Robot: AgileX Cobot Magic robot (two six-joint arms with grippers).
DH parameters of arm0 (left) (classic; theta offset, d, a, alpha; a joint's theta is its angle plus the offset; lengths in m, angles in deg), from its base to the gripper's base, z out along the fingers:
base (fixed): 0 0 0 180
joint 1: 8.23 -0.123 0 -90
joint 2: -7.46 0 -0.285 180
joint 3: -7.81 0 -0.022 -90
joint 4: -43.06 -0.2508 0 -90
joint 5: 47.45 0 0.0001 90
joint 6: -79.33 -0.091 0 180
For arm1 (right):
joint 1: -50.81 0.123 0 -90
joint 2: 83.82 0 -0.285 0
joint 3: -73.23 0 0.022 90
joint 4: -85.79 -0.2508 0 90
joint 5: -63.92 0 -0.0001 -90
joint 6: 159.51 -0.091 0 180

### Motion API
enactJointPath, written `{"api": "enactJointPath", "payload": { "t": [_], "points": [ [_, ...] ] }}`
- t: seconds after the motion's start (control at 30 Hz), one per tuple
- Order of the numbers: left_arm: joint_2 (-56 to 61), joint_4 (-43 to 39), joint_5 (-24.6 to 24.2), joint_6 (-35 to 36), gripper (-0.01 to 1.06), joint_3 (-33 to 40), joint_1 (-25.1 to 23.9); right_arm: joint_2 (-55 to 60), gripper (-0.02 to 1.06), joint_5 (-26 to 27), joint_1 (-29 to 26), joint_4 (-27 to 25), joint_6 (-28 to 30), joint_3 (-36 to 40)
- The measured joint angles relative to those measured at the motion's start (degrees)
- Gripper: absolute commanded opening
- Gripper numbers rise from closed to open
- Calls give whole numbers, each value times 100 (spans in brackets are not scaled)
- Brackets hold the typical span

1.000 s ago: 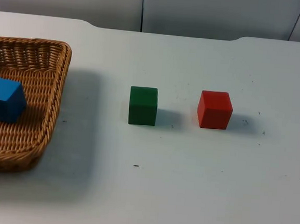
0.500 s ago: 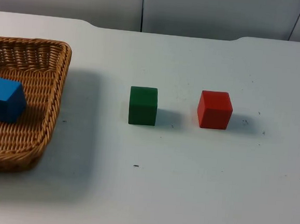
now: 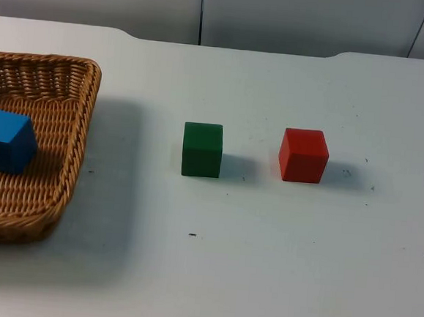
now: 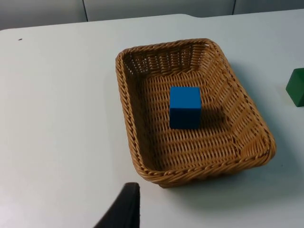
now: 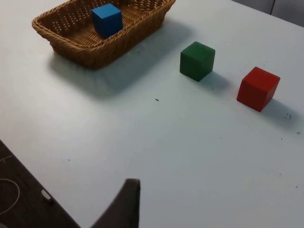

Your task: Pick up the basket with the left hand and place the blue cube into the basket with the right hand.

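1. Here you are looking at one basket, sitting on the white bench, and three cubes: one blue, one green, one red.
2. The blue cube is lying inside the basket, on its woven floor, apart from the walls.
3. The basket is a tan wicker tray, rectangular with rounded corners and flaring walls; the blue cube is plain and bright with sharp edges.
4. The green cube is sitting beside the basket, and the red cube is sitting further on, apart from the green one.
5. The left gripper is hovering near the basket's rim, and the right gripper is waiting well away from the cubes; you cannot tell how either one's fingers are standing.
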Motion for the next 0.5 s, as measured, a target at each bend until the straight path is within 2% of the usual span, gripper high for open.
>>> {"api": "enactJointPath", "payload": {
  "t": [0.5],
  "points": [
    [0,-92,0,270,100,0,0,0,104,0,0,0,0,0]
  ]
}}
